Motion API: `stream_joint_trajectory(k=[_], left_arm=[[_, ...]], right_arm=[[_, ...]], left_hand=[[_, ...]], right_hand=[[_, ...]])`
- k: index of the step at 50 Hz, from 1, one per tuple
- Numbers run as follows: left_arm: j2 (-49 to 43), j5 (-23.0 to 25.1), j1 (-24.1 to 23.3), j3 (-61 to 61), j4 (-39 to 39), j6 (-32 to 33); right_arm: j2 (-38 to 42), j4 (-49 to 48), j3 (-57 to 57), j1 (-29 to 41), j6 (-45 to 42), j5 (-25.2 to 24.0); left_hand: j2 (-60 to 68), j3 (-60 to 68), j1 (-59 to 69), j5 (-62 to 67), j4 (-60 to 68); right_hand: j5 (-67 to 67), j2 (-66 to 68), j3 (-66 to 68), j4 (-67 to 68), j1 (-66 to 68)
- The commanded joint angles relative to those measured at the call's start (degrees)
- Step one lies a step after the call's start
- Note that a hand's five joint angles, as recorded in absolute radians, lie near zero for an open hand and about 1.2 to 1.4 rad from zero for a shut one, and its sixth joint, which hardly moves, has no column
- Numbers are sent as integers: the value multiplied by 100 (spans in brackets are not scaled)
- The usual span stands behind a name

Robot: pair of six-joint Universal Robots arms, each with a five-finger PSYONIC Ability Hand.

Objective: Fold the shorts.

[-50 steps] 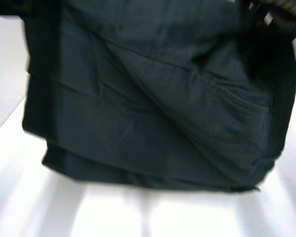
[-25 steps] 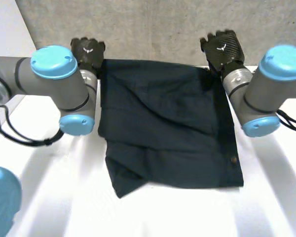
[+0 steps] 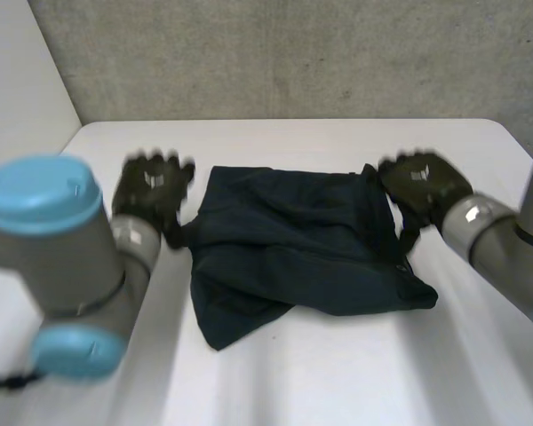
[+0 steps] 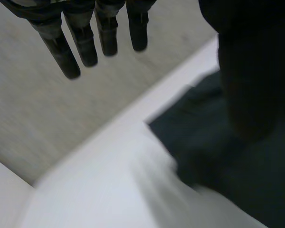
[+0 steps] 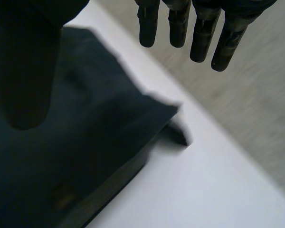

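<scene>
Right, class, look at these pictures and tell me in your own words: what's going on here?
A two-armed robot is working on a pair of dark fabric shorts on a white table. The shorts lie rumpled and look doubled over, with a lower layer poking out at the near left. The black left hand is by the shorts' far left corner and the black right hand by the far right corner. Both have straight fingers and grip nothing.

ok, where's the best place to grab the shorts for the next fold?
Likely the two far corners. The shorts lie on the table with a fairly straight far edge, one corner beside the left hand, the other beside the right hand, both open. Come in from the outer sides. The near edge is rumpled, so a poorer hold.
</scene>
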Motion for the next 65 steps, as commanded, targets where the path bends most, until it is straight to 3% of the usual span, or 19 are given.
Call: stream_joint_trajectory(k=[1, 8, 13, 17, 19, 45, 50, 52, 57, 65], left_arm=[[443, 10, -718, -1348, -744, -1096], [180, 19, -913, -1455, -930, -1871], [-365, -25, -896, -1183, -851, -1890], [-611, -42, -843, -989, -824, -1890], [-699, -42, -825, -936, -807, -1890], [-1447, -60, -869, 66, -596, -1854], [-1587, -60, -861, 171, -552, -1854], [-1596, -69, -843, 241, -552, -1854], [-1246, -69, -790, 251, -613, -1837], [617, 124, -281, -355, -859, -959]], right_arm=[[-578, 363, 1370, -535, -49, -627], [-596, -779, 2267, -887, 4, -751], [-228, -1412, 2374, -887, 57, -734], [194, -1536, 2268, -870, 48, -751], [300, -1580, 2224, -861, 48, -742], [247, -1580, 2268, -887, 48, -681], [247, -1571, 2242, -896, 40, -672], [247, -1562, 2198, -888, 22, -646], [-84, -1353, 1953, -887, -101, -637], [-939, 71, 1275, -861, -532, -672]], left_hand=[[1000, 988, 1032, 983, 1040], [950, 938, 982, 933, 990], [899, 887, 932, 882, 940], [849, 836, 881, 832, 889], [849, 836, 881, 832, 889], [1352, 1340, 1385, 1335, 1392], [4071, 4059, 4104, 4054, 4112], [6341, 6328, 6373, 6323, 6381], [6482, 6469, 6514, 6464, 6522], [6482, 6469, 6514, 6464, 6522]], right_hand=[[681, 795, 820, 707, 898], [1941, 2056, 2080, 1967, 2158], [2682, 2796, 2821, 2708, 2899], [4529, 4643, 4668, 4555, 4746], [6607, 6722, 6747, 6633, 6824], [6614, 6728, 6753, 6640, 6831], [6614, 6728, 6753, 6640, 6831], [6614, 6728, 6753, 6640, 6831], [6614, 6728, 6753, 6640, 6831], [6614, 6728, 6753, 6640, 6831]])
